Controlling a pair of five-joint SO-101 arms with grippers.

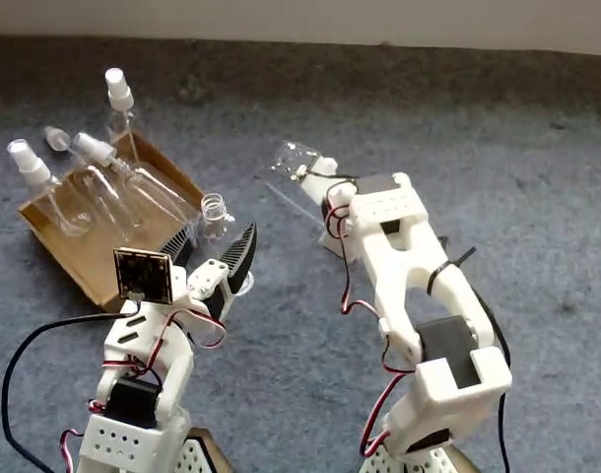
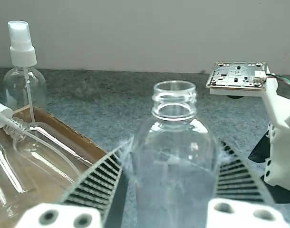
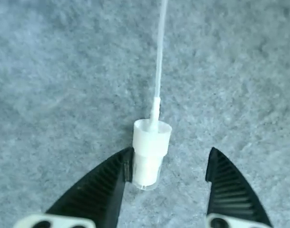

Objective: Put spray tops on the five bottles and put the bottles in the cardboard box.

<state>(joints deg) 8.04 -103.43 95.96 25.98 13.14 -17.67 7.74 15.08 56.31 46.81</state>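
Spray top (image 3: 149,154): a small white pump cap with a long, thin dip tube (image 3: 159,52), lying on its side on grey carpet (image 1: 498,138). The right gripper (image 3: 170,156) hangs over it with its jaws spread. One ridged jaw tip is right against the cap's side and the other stands clear, so nothing is gripped yet.

The left gripper (image 2: 173,175) is clamped around the body of an open bottle (image 2: 175,142), holding it upright with the bare threaded neck on top. In the high view this bottle (image 1: 214,209) is just beside the near corner of the cardboard box (image 1: 79,261), and the right arm is well off to the right.

Capped bottles (image 1: 103,192) lie inside the box. One more capped bottle (image 1: 118,99) stands on the carpet behind it.

Handling, as a judgement: the spray top looks very light and made of hard plastic, while its tube looks slender and likely to bend. The best hold is across the white collar, never on the tube, leaving the tube free to drop into the neck. The bottle is clear and smooth-walled, and whether it is glass or plastic cannot be told. It may slip or turn in the jaws during capping, so a firm grip on the wide body suits it.
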